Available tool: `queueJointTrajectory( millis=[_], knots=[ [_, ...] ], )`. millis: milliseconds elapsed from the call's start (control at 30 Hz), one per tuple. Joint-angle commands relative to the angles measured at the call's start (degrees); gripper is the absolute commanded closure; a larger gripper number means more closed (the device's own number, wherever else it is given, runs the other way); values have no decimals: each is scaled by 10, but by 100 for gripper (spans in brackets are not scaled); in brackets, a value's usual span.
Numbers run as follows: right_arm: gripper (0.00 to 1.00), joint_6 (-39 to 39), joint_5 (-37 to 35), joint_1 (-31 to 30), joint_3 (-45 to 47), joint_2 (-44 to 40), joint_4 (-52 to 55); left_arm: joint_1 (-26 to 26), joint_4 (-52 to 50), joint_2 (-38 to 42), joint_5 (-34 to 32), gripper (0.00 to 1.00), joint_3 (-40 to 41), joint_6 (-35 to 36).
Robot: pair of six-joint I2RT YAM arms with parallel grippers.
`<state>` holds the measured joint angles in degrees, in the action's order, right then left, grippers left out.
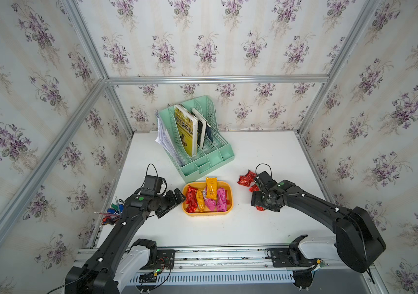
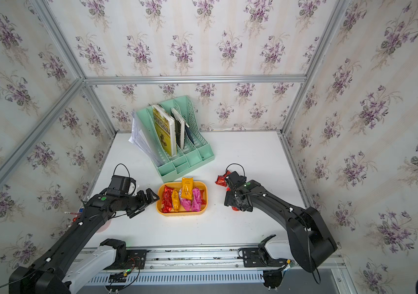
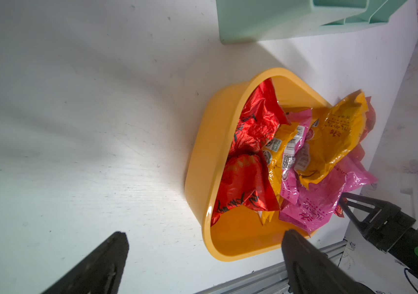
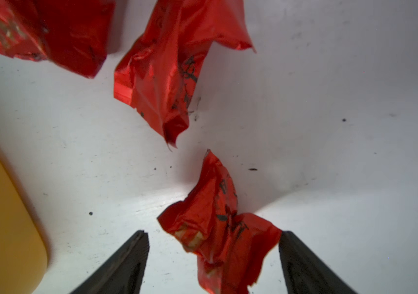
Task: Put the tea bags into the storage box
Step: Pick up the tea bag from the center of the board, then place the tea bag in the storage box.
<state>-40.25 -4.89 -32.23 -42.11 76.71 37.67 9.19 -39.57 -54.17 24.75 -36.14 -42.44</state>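
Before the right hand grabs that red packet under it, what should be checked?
1. Right hand open: ok, fingers wide apart.
2. Red tea bag between its fingers: ok, lying loose on the table.
3. Neighbouring red tea bags outside the grip: ok.
4. Storage box has room: ok, bare floor shows.
5. Left hand out of the way: ok, open, empty, at the box's other side.
6. Fingers low enough to pinch: ok, down near the table.

The green rack (image 1: 215,159) stands right by the storage box (image 1: 206,212) at 12 o'clock. Open table (image 1: 228,229) lies at 6 o'clock.
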Motion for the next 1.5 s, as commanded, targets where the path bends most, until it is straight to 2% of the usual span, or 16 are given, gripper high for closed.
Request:
queueJointTrajectory(
  millis=[0, 267, 600, 667, 867, 1100, 1267, 1467],
  knots=[
    [15, 4, 32, 1, 8, 8, -43, 0, -1, 5, -7, 1, -1, -4],
    [24, -28, 39, 0, 34, 14, -83, 0, -27, 50, -3, 1, 18, 2],
    [66, -44, 6, 1, 37, 23, -86, 0, -70, 102, 5, 1, 21, 16],
    [70, -47, 5, 0, 39, 13, -81, 0, -80, 113, 8, 1, 21, 17],
    [72, -94, 1, -33, 38, -71, -61, 0, -100, 130, 21, 1, 27, 32],
    [72, -195, -15, -167, 2, -130, -75, 4, -99, 125, 29, 1, 34, 42],
    [72, -217, -36, -255, -70, -78, -116, 9, -95, 125, 39, 1, 34, 35],
    [72, -155, 0, -276, -169, 49, -159, 9, -104, 129, 17, 1, 19, 35]
  ],
)
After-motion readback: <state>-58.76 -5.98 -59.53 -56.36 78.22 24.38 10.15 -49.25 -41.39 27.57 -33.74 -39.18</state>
